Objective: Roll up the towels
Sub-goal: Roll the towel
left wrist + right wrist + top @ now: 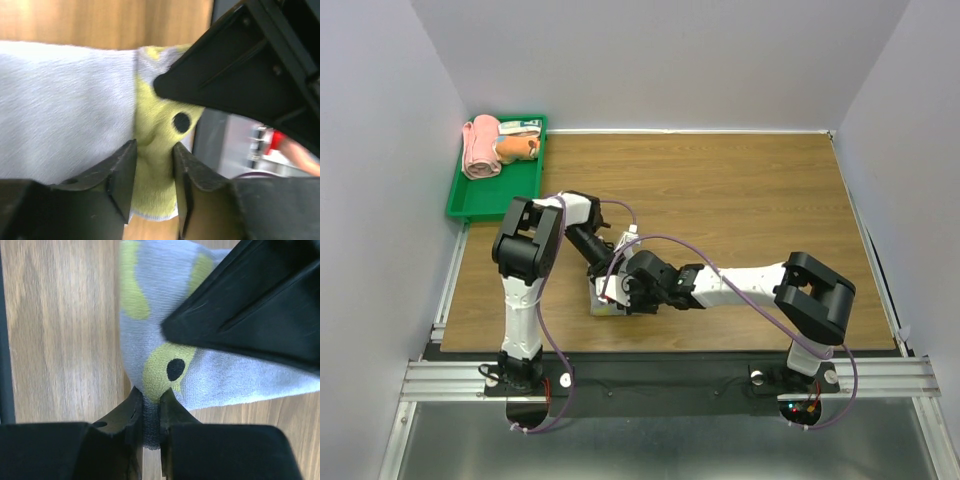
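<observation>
From above, the left arm (525, 250) and the right arm (750, 285) meet at one spot near the front middle of the table (740, 200). The yellow-green towel (603, 305) lies right under them, with only a pale patch showing on the near left side of the wrists. Its long axis cannot be read from this view. The orange towel (517, 147) sits well apart in the green tray (490, 205) at the far left corner, beside a pink roll (480, 148). In the left wrist view, the left gripper (154, 150) stands at a middling width with a yellow fold of the towel rising between its fingers. Whether it presses that fold or only flanks it cannot be told. The grey part of the cloth spreads flat to one side of the fold, and the other gripper's black body hangs just above. In the right wrist view, the right gripper (149, 397) is drawn narrow and pinches a dark corner of the same towel. The rest of the cloth stretches away from the fingertips and under the left gripper. Both tools therefore sit at the same edge, almost touching, and the roll would probably run from that pinched edge along the free cloth.
</observation>
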